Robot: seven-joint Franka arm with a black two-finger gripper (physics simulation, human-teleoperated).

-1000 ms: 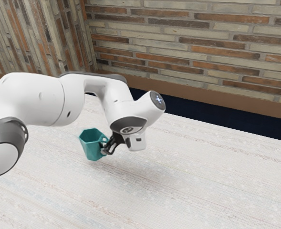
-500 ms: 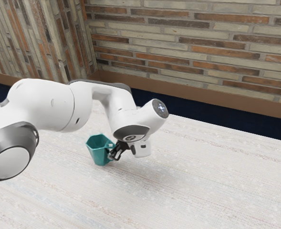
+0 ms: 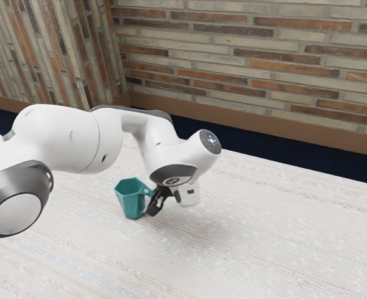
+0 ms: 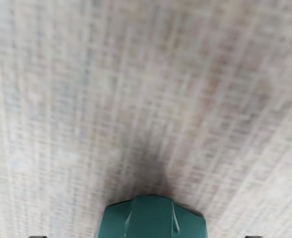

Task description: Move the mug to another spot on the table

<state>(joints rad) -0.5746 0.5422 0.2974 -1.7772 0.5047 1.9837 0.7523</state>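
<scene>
The teal mug [image 3: 131, 197] stands upright on the pale woven table [image 3: 264, 237], low enough that its base looks to be touching the surface. My black gripper [image 3: 154, 202] is at the mug's side toward the exterior view's right, open at the mug's handle side. In the wrist view the mug [image 4: 153, 218] is a teal shape just under my hand, with the table's weave [image 4: 136, 99] beyond it.
A brick wall [image 3: 264, 56] with a brown baseboard runs behind the table, across a dark gap. My white arm [image 3: 77, 140] comes in from the exterior view's left. Bare tabletop stretches to the exterior view's right and front.
My hand has carried the mug down and slightly toward the exterior view's right. The mug was tilted in the air and now sits upright at the table's surface.
</scene>
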